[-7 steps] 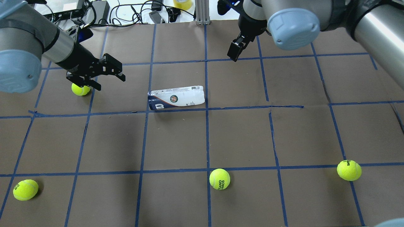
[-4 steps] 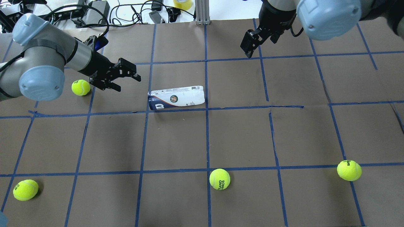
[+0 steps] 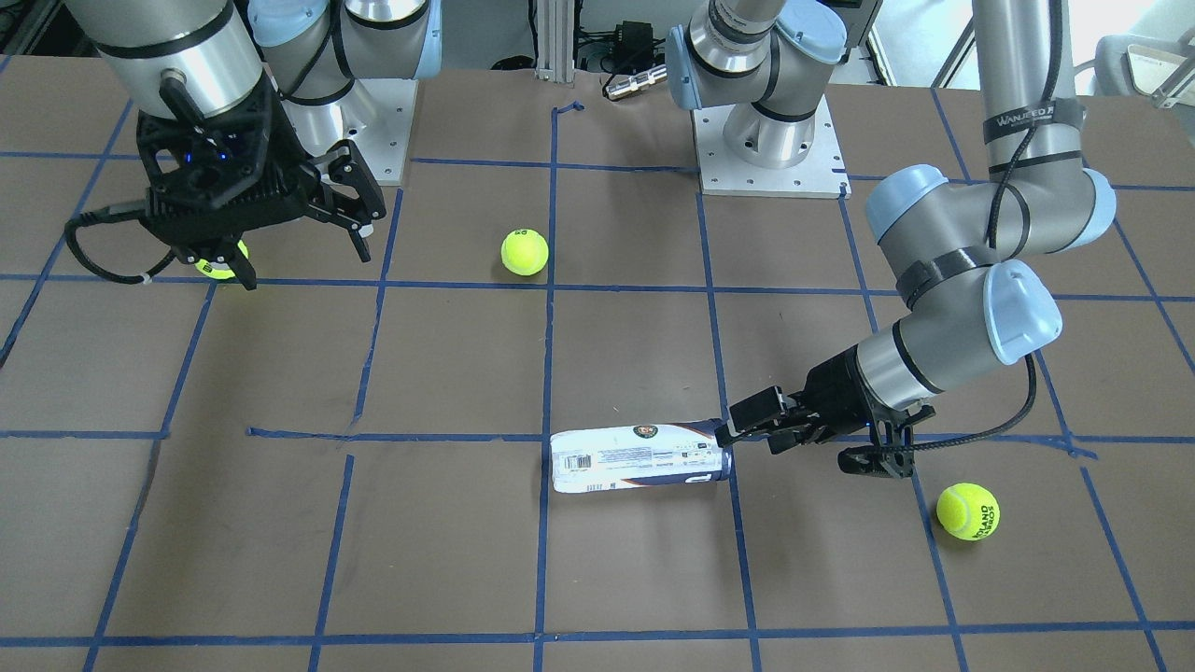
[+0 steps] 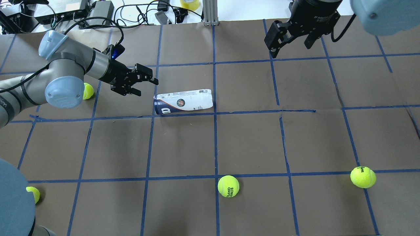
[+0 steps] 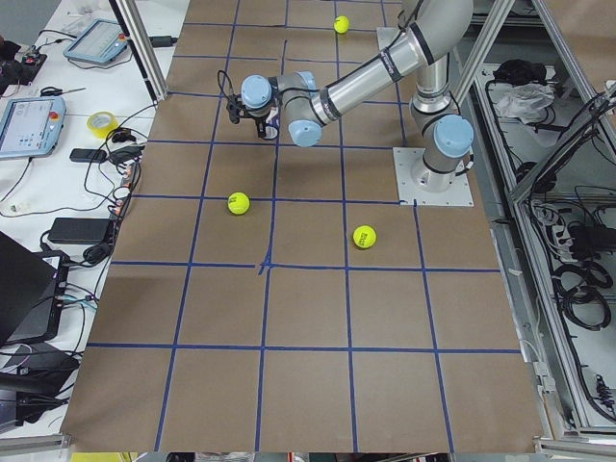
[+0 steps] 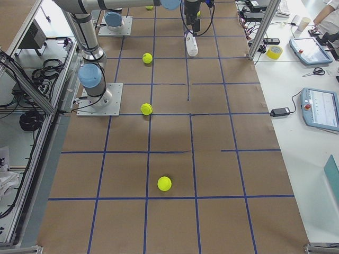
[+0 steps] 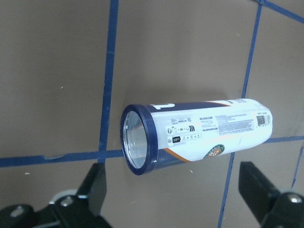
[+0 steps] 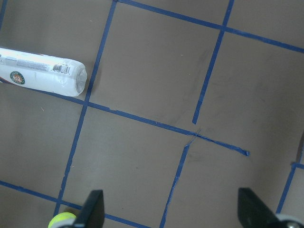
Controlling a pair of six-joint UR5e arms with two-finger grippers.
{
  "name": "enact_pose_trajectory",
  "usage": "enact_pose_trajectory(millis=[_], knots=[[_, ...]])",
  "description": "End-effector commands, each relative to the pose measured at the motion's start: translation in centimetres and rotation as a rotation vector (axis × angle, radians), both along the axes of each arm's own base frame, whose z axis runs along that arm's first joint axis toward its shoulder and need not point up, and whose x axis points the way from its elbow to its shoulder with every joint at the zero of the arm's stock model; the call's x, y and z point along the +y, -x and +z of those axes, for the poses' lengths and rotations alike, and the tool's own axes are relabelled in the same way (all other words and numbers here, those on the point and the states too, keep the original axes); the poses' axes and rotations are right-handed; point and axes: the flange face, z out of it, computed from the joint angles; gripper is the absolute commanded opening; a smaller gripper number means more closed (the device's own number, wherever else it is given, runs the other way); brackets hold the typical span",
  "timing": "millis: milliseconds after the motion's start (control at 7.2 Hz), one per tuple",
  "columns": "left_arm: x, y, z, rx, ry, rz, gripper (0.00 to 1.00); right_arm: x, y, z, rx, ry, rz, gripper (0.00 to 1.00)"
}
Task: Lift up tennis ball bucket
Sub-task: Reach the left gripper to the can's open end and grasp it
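The left gripper (image 4: 147,87) has closed in on the slim, white-labelled plastic tennis ball bucket (image 4: 183,101), which lies unmoved on its side. The right gripper (image 4: 291,46) has drawn further from it. Both have their jaws spread wide and carry nothing. This looks like the approach: next, the left jaws should straddle the tube's navy-rimmed end and close. The label's emblem and barcode show, but the small print is unreadable. A yellow-green felt tennis ball (image 4: 228,186), robot-side of the tube, partly reads "ROLAND GARROS".

Carries the left hand (image 4: 146,86) off the tennis ball (image 4: 88,91) and over near the navy end of the tennis ball bucket (image 4: 183,101). Swings the right hand (image 4: 290,46) farther right and back, turned so both fingers show.
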Motion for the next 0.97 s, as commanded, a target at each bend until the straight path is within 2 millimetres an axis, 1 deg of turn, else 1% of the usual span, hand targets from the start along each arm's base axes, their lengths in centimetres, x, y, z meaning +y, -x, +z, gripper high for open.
enact_pose_trajectory(millis=[0, 278, 556, 694, 833], knots=[[-0.2, 1.5, -2.0, 0.019, -0.022, -0.028, 1.00, 0.6, 0.4, 0.7, -0.005, -0.003, -0.061, 1.00], [0.3, 2.2, -4.1, 0.027, -0.054, -0.038, 1.00, 0.6, 0.7, 0.7, 0.002, -0.001, -0.054, 1.00], [0.6, 3.0, -4.5, 0.029, -0.063, -0.053, 1.00, 0.5, 2.2, 0.4, 0.003, -0.031, -0.102, 1.00], [0.6, 3.1, -4.5, 0.032, -0.065, -0.053, 1.00, 0.3, 3.2, 0.3, 0.002, -0.043, -0.134, 1.00], [0.6, 3.4, -4.7, 0.064, -0.066, -0.049, 1.00, 0.2, 4.0, 0.2, 0.002, -0.051, -0.154, 1.00]])
